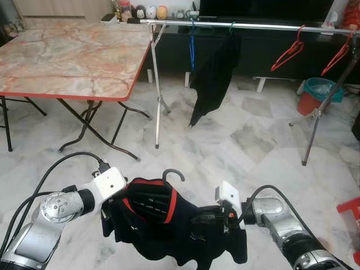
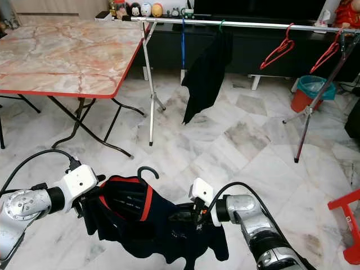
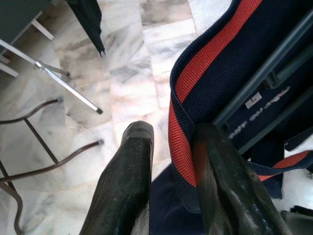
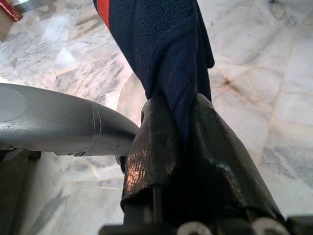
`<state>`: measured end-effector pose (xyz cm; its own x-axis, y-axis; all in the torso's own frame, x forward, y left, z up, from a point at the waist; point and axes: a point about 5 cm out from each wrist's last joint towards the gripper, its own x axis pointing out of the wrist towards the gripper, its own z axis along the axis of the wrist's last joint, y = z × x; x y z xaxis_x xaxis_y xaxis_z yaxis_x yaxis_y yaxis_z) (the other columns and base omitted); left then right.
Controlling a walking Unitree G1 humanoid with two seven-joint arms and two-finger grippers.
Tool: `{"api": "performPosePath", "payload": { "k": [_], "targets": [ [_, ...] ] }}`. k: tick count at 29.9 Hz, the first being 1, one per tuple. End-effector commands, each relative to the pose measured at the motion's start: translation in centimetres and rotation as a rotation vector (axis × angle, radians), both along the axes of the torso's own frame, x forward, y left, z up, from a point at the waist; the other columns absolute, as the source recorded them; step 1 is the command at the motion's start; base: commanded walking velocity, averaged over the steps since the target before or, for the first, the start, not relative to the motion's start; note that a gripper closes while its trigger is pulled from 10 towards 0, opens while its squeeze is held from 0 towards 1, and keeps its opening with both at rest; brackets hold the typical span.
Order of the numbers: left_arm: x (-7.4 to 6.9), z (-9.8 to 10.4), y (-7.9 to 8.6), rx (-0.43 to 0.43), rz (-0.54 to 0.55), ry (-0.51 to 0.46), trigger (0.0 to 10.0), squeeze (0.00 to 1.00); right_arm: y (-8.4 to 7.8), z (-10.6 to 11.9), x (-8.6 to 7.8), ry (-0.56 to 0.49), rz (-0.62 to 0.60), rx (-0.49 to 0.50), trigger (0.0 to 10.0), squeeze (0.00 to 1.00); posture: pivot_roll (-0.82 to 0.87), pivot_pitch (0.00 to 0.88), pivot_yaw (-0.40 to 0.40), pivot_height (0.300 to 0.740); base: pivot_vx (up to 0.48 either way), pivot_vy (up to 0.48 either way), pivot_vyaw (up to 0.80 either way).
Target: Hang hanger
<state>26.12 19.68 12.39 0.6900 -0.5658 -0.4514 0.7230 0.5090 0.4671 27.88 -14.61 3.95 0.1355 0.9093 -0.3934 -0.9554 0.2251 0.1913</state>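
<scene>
Low before the robot, a navy knit shirt (image 1: pixel 169 225) with a red-striped collar sags on a dark hanger (image 1: pixel 174 174). The left gripper (image 3: pixel 171 181) is open around the ribbed collar; the right gripper (image 4: pixel 183 147) clamps bunched fabric. Beyond, a slim metal rail (image 1: pixel 253 25) crosses the marble floor (image 1: pixel 236 140).

Both eye views bright w/ even, soft daylight, sharp, no motion blur. Marble floor (image 1: pixel 236 140) shows pale glare patches approx 12–1 o'clock of the dark garment (image 1: pixel 169 225). Shadows faint & diffuse under the table (image 1: pixel 73 50) legs. Slight wide-angle bend at frame edges, e.g. the rail (image 1: pixel 242 25). Wrist views well lit; near black fingers (image 3: pixel 122 186) soft, out of focus, w/ dull sheen; the other pair (image 4: pixel 151 156) likewise.
</scene>
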Motion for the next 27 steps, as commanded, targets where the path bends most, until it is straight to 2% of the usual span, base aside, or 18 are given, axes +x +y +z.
{"api": "performPosePath", "payload": {
  "k": [1,3,5,9,12,17,22,27],
  "targets": [
    [0.0,0.0,0.5,0.040,0.012,-0.010,10.0,0.00,0.0,0.8,0.6,-0.031,0.006,0.016,0.0,0.00,0.10,0.038,-0.047,0.740,0.000,0.000,0.00],
    [0.1,-0.2,0.8,0.093,0.022,-0.031,10.0,0.00,0.0,0.8,0.6,-0.031,0.011,0.016,0.0,0.00,0.10,0.039,-0.048,0.740,0.000,0.000,0.00],
    [0.2,0.0,0.8,0.084,0.026,-0.048,10.0,0.00,0.1,0.9,0.6,-0.033,0.016,0.021,0.0,0.00,0.10,0.037,-0.047,0.740,0.000,0.000,0.00],
    [0.4,0.9,0.4,-0.009,0.020,-0.058,10.0,0.00,0.1,1.0,0.5,-0.021,0.041,0.030,0.0,0.00,0.10,0.034,-0.049,0.740,0.000,0.000,0.00],
    [-0.3,2.0,0.1,-0.129,-0.040,-0.001,10.0,0.00,0.0,0.8,0.0,0.010,0.083,0.033,0.0,0.00,0.10,0.034,-0.049,0.740,0.000,0.000,0.00],
    [-0.7,2.9,0.3,-0.181,-0.075,0.037,10.0,0.00,-0.4,0.6,-0.4,0.038,0.125,0.014,0.0,0.00,0.10,0.028,-0.051,0.740,0.000,0.000,0.00],
    [-1.6,5.0,0.8,-0.321,-0.140,0.131,10.0,0.00,-0.9,0.4,-1.0,0.069,0.190,0.001,0.0,0.00,0.10,0.022,-0.053,0.740,0.000,0.000,0.00],
    [-2.5,6.7,1.0,-0.404,-0.201,0.179,10.0,0.00,-1.1,0.7,-1.0,0.071,0.206,0.000,0.0,0.00,0.10,0.025,-0.056,0.740,0.000,0.000,0.00]
  ]
}}
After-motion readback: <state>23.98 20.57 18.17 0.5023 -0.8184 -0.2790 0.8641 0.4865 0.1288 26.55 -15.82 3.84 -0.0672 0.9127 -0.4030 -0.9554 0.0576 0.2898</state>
